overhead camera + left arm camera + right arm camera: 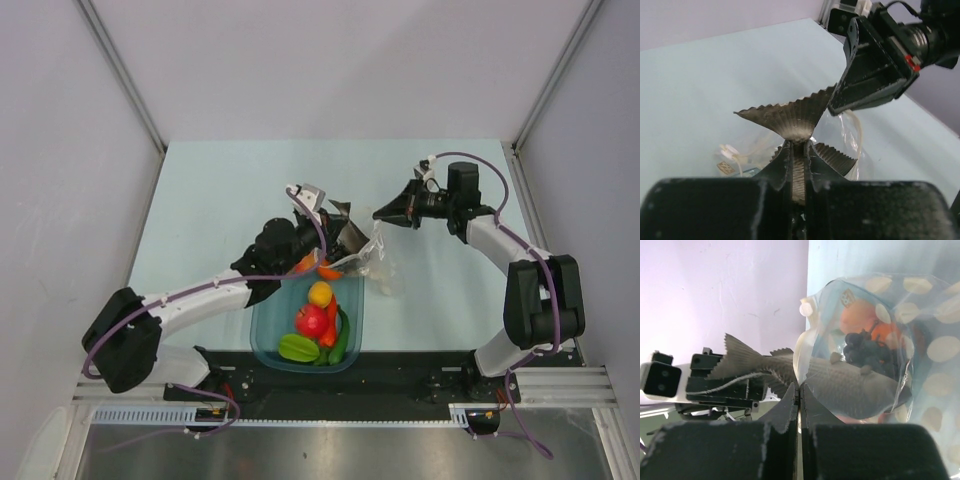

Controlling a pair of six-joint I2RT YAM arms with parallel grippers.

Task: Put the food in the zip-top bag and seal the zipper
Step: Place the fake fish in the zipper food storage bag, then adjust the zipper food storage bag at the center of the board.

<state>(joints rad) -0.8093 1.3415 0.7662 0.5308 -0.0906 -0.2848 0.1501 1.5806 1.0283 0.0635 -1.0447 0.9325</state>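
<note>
The grey fish [850, 385] lies head-first through the mouth of the clear zip-top bag [920, 340], with its tail fin [790, 117] still outside. My left gripper [798, 142] is shut on that tail [348, 235]. My right gripper [800, 386] is shut on the bag's mouth edge by the pale zipper [799, 347] and holds the bag [378, 262] up. Inside the bag sit black grapes [862, 347], an orange [886, 331] and a peach [855, 317]. More food lies in the teal tub: a lemon [320, 293], a red fruit [311, 320], a starfruit [298, 347] and peppers [339, 343].
The teal tub [262, 335] stands at the near edge of the table between the two arm bases, right under my left forearm. The right gripper's body [870, 65] hangs close in front of the left one. Grey walls close in the table on three sides.
</note>
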